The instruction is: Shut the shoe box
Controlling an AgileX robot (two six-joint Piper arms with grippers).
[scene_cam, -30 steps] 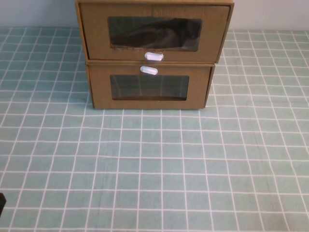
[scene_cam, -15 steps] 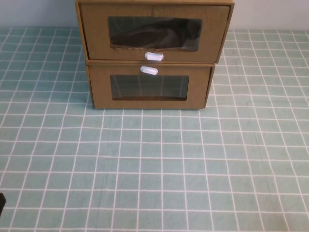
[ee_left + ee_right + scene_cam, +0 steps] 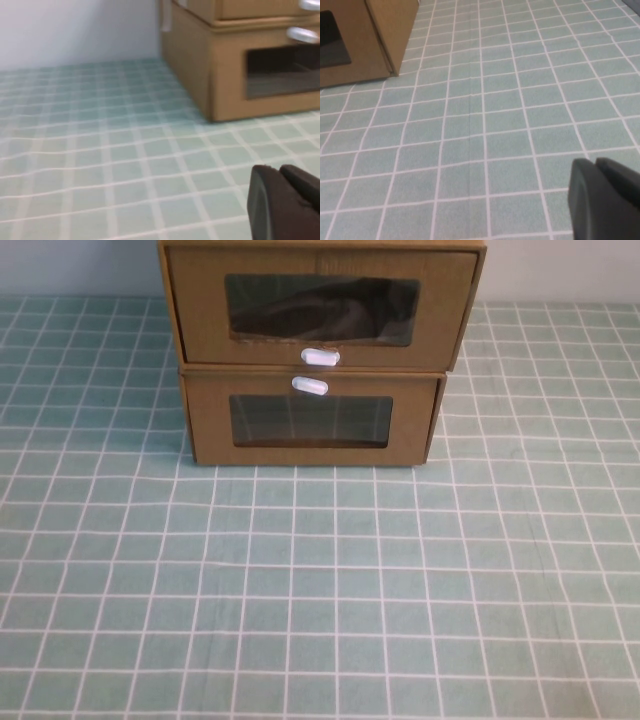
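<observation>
The shoe box (image 3: 320, 305) is the upper of two stacked brown cardboard boxes at the far middle of the table. It has a wide clear window and a white pull tab (image 3: 320, 357) just below the window, and something dark shows inside. Its front panel stands about level with the box below. Its lower edge also shows in the left wrist view (image 3: 260, 7). My left gripper (image 3: 278, 170) is shut and empty, well above the table, left of and well in front of the boxes. My right gripper (image 3: 595, 162) is shut and empty, to their right and nearer me. Neither gripper shows in the high view.
The lower cardboard box (image 3: 310, 420) has its white tab (image 3: 310, 386) above its window; it also shows in the left wrist view (image 3: 225, 75) and the right wrist view (image 3: 370, 40). A green checked cloth (image 3: 320, 590) covers the table. A pale wall (image 3: 75, 30) stands behind.
A small dark part at the lower left edge of the high view has moved out of sight. The boxes have not moved.
</observation>
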